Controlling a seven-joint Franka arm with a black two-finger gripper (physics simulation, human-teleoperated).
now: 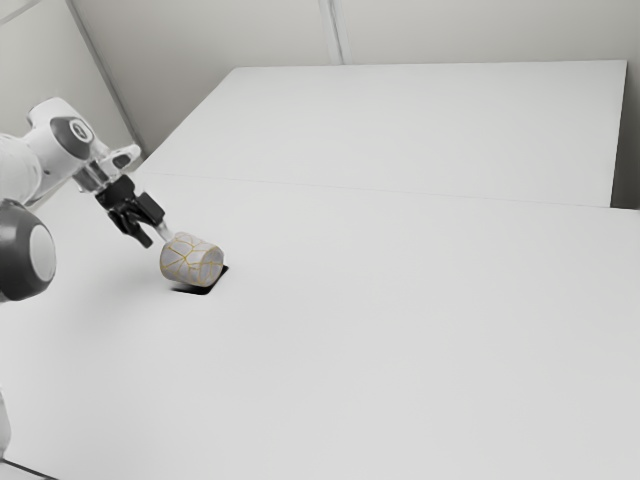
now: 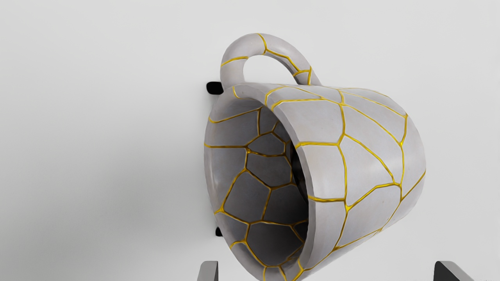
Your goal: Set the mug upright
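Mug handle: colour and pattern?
The mug handle is pale grey with gold, crack-like lines, clearest in the wrist view.

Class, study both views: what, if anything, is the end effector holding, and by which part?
Nothing is held: the end effector is open, its fingers wide apart and neither touching the mug, which lies tipped on its side.

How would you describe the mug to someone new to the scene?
On the white table, go to the exterior view's left, where the arm's black pincer hangs. Just past its fingertips, the mug lies on its side. Unlike the plain black patch at its underside, it is pale grey, handled and veined with gold lines.
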